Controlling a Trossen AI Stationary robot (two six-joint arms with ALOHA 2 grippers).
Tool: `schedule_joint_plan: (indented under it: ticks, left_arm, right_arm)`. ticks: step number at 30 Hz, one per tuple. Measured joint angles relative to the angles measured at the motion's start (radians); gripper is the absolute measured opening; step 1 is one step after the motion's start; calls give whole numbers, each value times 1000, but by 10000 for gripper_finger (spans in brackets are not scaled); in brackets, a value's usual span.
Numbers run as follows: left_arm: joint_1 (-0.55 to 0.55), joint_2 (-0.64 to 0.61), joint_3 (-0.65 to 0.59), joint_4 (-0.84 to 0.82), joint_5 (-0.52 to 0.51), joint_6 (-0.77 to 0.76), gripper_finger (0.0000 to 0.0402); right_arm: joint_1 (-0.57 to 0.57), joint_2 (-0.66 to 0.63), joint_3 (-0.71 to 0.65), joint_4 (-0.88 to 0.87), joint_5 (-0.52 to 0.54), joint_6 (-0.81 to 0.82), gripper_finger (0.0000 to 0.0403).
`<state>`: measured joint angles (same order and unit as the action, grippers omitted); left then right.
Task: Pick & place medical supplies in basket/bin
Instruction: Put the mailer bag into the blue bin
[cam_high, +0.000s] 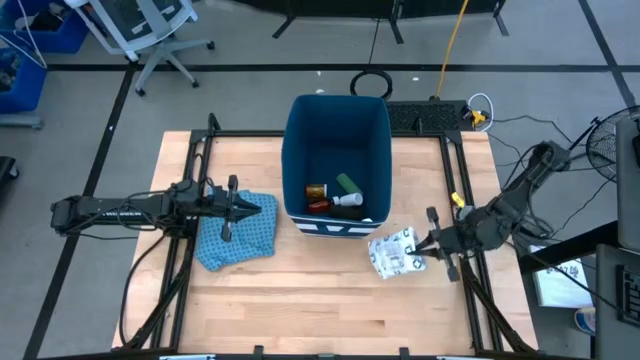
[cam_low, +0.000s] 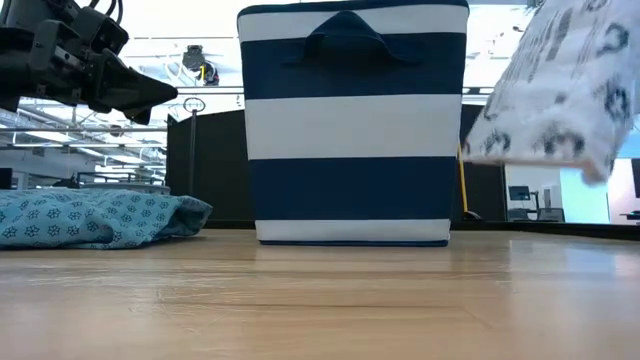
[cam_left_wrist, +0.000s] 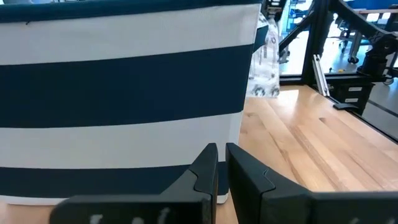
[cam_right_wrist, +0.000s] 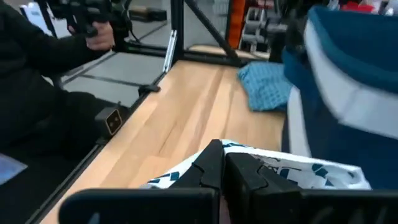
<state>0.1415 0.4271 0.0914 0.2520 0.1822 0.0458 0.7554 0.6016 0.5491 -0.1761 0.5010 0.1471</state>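
The tall dark-blue and white striped bin stands at the middle of the table. Inside it lie an orange bottle, a green bar and a white item. My right gripper is shut on the white black-patterned packet just right of the bin's near corner. In the low view the packet is up off the table. My left gripper is shut and empty, above the blue patterned cloth, pointing at the bin's left wall. My right gripper pinches the packet's right-hand edge between its two fingers. The fingers come about level from the table's right side. The packet sticks out past the fingertips toward the bin, tilted and lifted clear of the table.
The blue cloth lies crumpled on the table left of the bin. A black metal frame runs along the table's sides. A person in dark clothing sits beyond the table's near edge. Bare wood lies in front of the bin.
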Motion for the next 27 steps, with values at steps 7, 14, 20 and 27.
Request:
schedule_joint_plan:
  ticks: [7, 14, 20, 27]
  left_arm:
    - [0, 0, 0, 0, 0, -2, 37]
    - [0, 0, 0, 0, -9, -3, 37]
    - [0, 0, 0, 0, -18, -2, 37]
    - [0, 0, 0, -8, -45, -26, 37]
  right_arm:
    - [-6, -145, 1, -241, 49, 62, 0]
    - [-6, -246, 0, -359, 68, 116, 0]
    - [-6, -287, 71, -314, 188, -15, 0]
    - [-6, -213, 370, -460, 301, -94, 0]
